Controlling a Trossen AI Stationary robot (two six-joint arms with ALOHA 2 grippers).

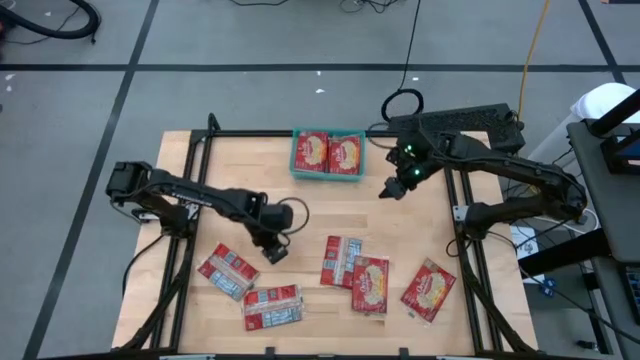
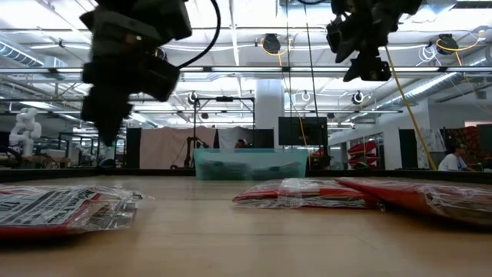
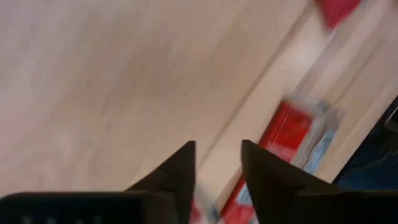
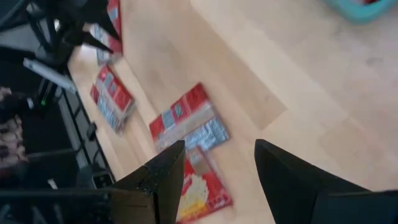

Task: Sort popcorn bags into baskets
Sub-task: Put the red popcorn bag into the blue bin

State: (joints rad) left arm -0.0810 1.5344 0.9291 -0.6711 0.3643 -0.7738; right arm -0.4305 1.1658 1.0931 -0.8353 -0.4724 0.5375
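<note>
Popcorn bags on the table [image 1: 229,271]: 5
Popcorn bags in the basket [image 1: 312,152]: 2
Teal baskets [image 1: 328,177]: 1
Robot arms [image 1: 200,200]: 2
Grippers [image 1: 274,250]: 2

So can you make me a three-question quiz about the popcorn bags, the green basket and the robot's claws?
1. Where is the teal basket on the table?
A. at the far edge, in the middle
B. at the near edge, left corner
C. under the left gripper

2. How many popcorn bags lie in the basket?
A. none
B. two
C. five

3. What is the right gripper doing?
A. squeezing a bag
B. pressed flat on the table
C. open and empty, beside the basket

Answers:
1 A, the high view shows the basket centred against the far edge.
2 B, two red bags lie side by side inside.
3 C, its fingers stand apart with nothing between them in the right wrist view.
</note>
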